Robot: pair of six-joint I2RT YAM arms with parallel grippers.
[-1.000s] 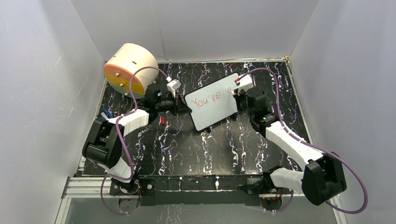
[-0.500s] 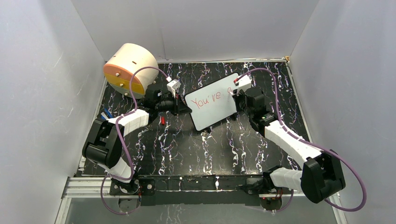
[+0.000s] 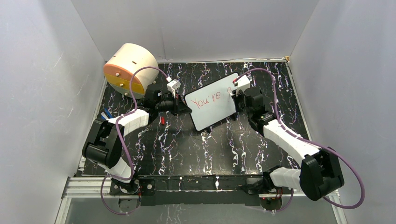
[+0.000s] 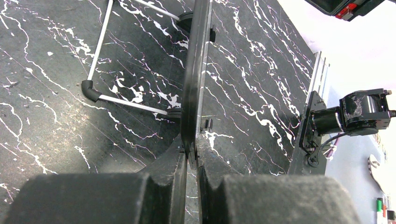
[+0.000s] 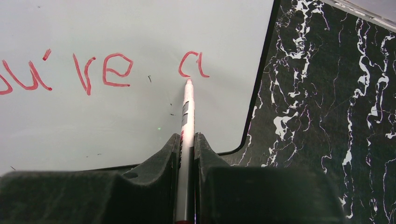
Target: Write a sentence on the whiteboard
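The whiteboard (image 3: 212,109) lies slanted at mid-table, its left edge pinched in my shut left gripper (image 3: 185,107). In the left wrist view the whiteboard (image 4: 194,79) runs edge-on between the shut fingers of the left gripper (image 4: 192,157). The sentence (image 3: 207,99) reads "You're a" in red. My right gripper (image 3: 236,93) hovers over the board's right end, shut on a slim marker (image 5: 187,116). In the right wrist view the right gripper (image 5: 187,141) points the marker's red tip at the foot of the "a" in the sentence (image 5: 112,71) on the whiteboard (image 5: 116,121).
A beige drum (image 3: 133,63) with an orange face stands at the back left. A small red cap (image 3: 162,121) lies on the black marbled table by the left arm, and a blue item (image 3: 107,113) sits near the left wall. Grey walls close in three sides.
The right arm has come down slightly over the board's right end, its wrist still covering part of the "a". The left arm and the board have stayed put.
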